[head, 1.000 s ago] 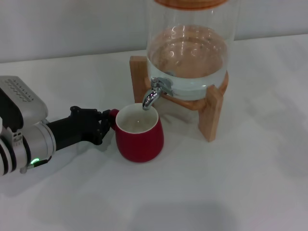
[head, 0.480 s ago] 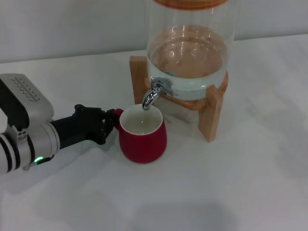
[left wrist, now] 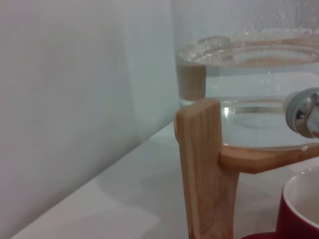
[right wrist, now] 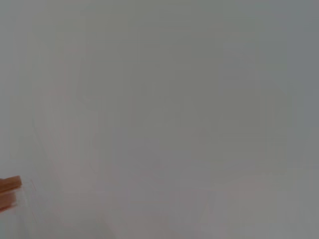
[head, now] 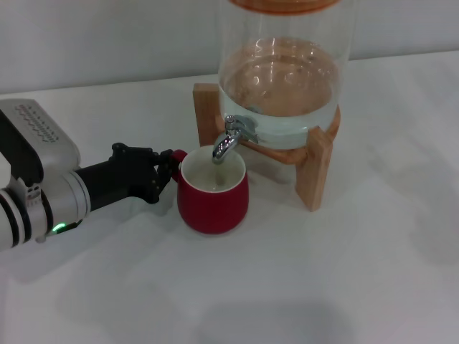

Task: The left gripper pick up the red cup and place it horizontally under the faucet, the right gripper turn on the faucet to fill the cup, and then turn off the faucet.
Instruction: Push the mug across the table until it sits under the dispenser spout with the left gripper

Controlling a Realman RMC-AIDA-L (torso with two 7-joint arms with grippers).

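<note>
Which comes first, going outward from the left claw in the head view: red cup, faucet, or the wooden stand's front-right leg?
1. Red cup: its handle sits at the left gripper.
2. Faucet: above the cup's mouth.
3. Wooden stand's front-right leg: farthest right.

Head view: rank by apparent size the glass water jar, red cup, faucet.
1. Glass water jar, largest though cropped at the top.
2. Red cup, held at its handle by the left pincer.
3. Faucet, clearly smallest.

The head camera looks down on the wooden stand [head: 315,168]; the left wrist camera sits low and close beside it. The right wrist view seems to face blank wall.
</note>
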